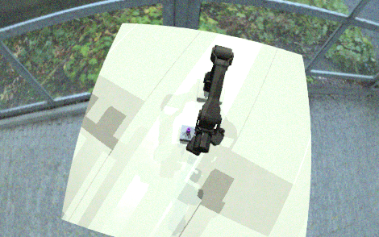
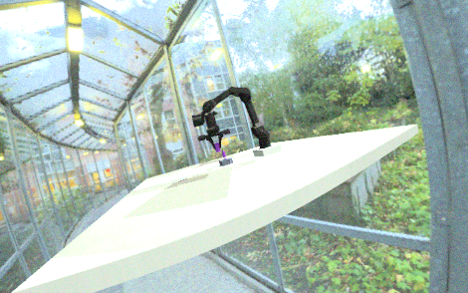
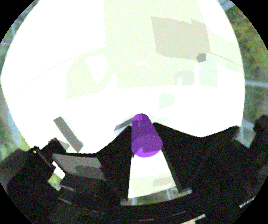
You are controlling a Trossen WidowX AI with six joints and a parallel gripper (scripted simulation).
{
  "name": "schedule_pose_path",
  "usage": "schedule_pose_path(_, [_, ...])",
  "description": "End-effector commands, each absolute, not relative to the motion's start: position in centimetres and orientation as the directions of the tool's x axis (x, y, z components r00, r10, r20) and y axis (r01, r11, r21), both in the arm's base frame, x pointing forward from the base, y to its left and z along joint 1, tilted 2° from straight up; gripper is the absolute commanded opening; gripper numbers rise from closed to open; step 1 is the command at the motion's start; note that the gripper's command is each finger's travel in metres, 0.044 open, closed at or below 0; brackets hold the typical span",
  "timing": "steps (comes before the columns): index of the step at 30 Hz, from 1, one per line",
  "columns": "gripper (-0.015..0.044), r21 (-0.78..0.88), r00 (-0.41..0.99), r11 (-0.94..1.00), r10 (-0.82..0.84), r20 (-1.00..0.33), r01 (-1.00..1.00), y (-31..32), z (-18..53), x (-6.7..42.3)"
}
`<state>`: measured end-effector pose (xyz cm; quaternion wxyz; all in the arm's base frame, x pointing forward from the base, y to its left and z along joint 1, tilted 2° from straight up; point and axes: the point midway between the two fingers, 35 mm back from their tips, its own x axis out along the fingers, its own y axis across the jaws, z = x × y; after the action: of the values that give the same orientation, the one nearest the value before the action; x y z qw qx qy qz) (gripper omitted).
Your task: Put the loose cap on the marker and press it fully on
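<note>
My gripper [image 2: 217, 144] [image 3: 142, 127] is shut on the purple cap [image 2: 217, 147] [image 3: 147, 140], held between the fingertips above the table. In the top view the arm hides the fingertips and the cap. The purple marker [image 1: 188, 130] [image 2: 224, 154] stands upright in the grey holder block [image 1: 184, 139] [image 2: 226, 162]. In the exterior view the cap is just above and left of the marker's top, and any gap is too small to judge. In the top view the marker is just left of the gripper end. In the wrist view I cannot make out the marker.
The black arm [image 1: 218, 81] [image 2: 246, 100] reaches from its base plate [image 1: 200, 97] over the white table [image 1: 261, 133] [image 2: 293, 184]. Patches of shadow and reflection lie across the table top. The holder block is close beside the gripper end in the top view.
</note>
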<state>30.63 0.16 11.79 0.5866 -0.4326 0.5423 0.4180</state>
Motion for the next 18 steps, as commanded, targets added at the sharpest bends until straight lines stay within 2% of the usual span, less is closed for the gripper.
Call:
schedule_pose_path(1, [0.0,-0.048,0.056,0.273,0.024,-0.998,-0.961,-1.1,12.1,29.9])
schedule_pose_path(18, [0.0,-0.047,0.054,0.273,0.02,-0.998,-0.961,-5.8,13.7,26.7])
